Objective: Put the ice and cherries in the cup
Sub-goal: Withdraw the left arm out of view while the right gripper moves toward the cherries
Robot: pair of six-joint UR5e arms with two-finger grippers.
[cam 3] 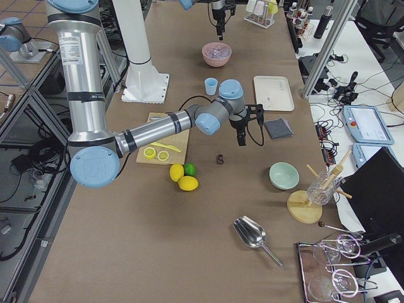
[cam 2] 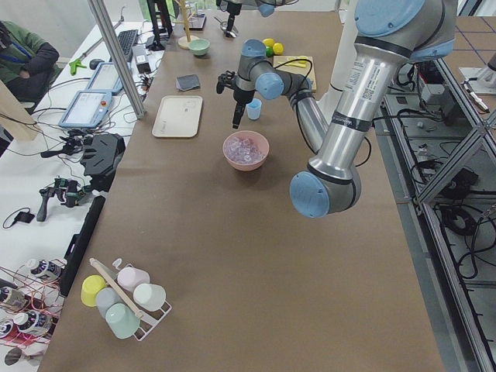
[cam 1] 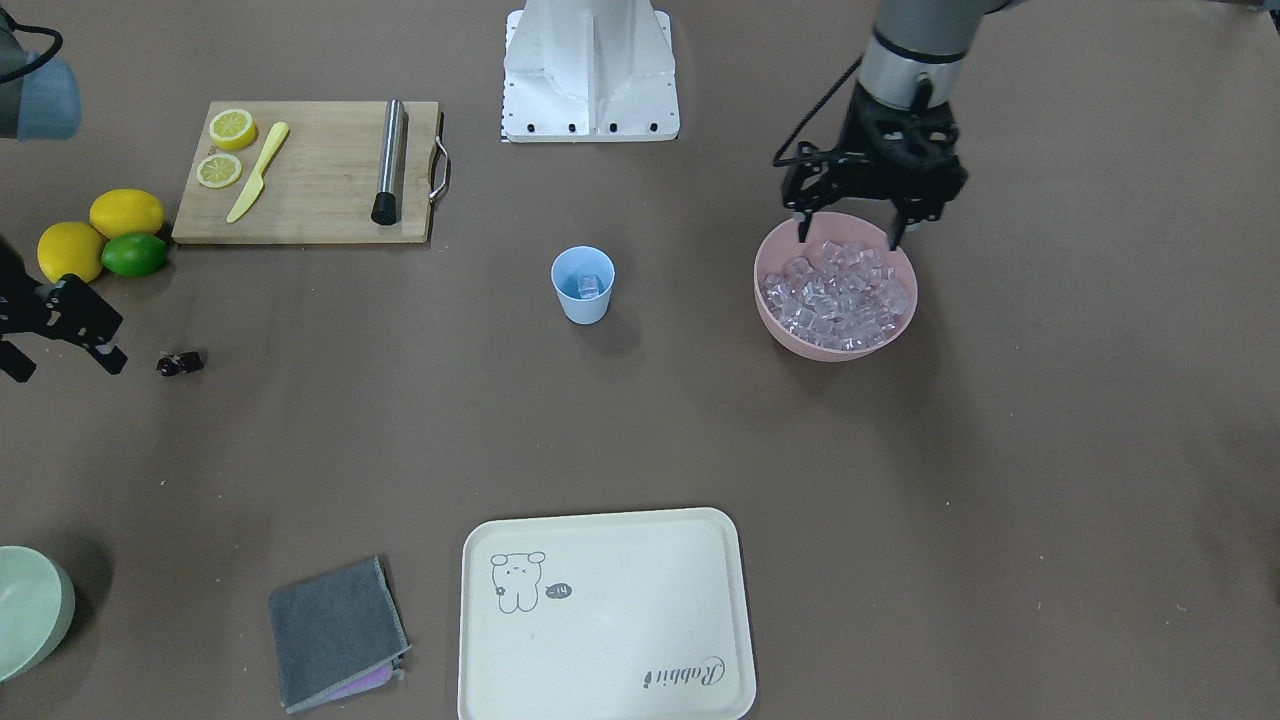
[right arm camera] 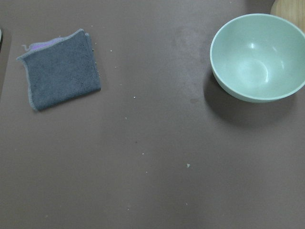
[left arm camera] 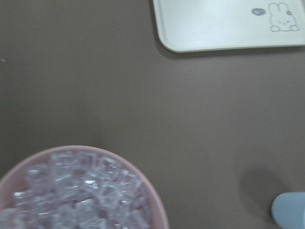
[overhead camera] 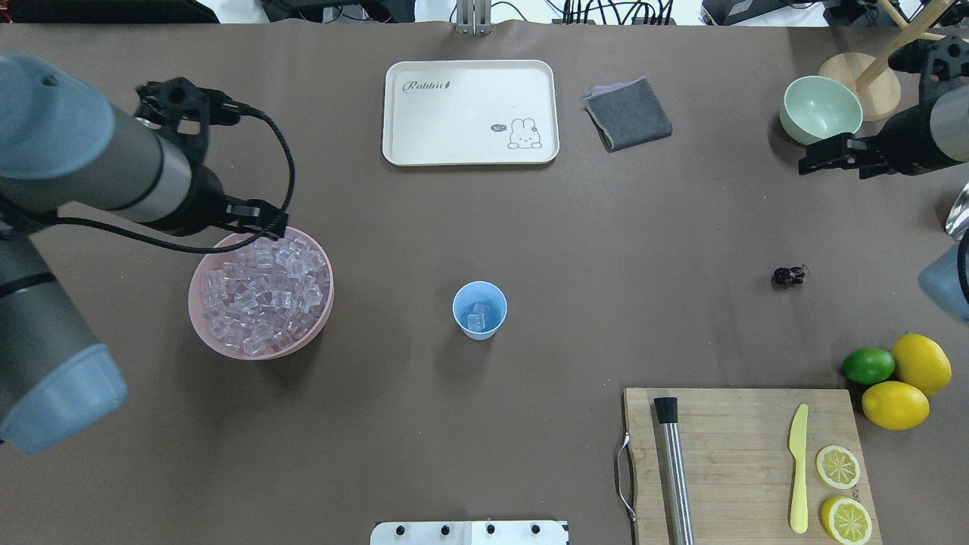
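The light-blue cup [cam 1: 583,285] [overhead camera: 479,310] stands upright mid-table with one or two ice cubes [overhead camera: 478,318] inside. More ice [cam 1: 835,295] [left arm camera: 76,191] fills a pink bowl [overhead camera: 261,354]. My left gripper [cam 1: 850,236] hangs open over the bowl's robot-side rim, its fingertips well above the cubes and nothing between them. The dark cherries [cam 1: 180,363] [overhead camera: 789,276] lie on the bare table. My right gripper [cam 1: 62,362] is open and empty, a short way from the cherries toward the table's end.
A wooden board [cam 1: 310,170] carries lemon slices, a yellow knife and a metal muddler. Two lemons [cam 1: 127,212] and a lime [cam 1: 134,255] lie beside it. On the operators' side are a cream tray [cam 1: 600,620], a grey cloth [cam 1: 335,630] and a pale green bowl [overhead camera: 821,110].
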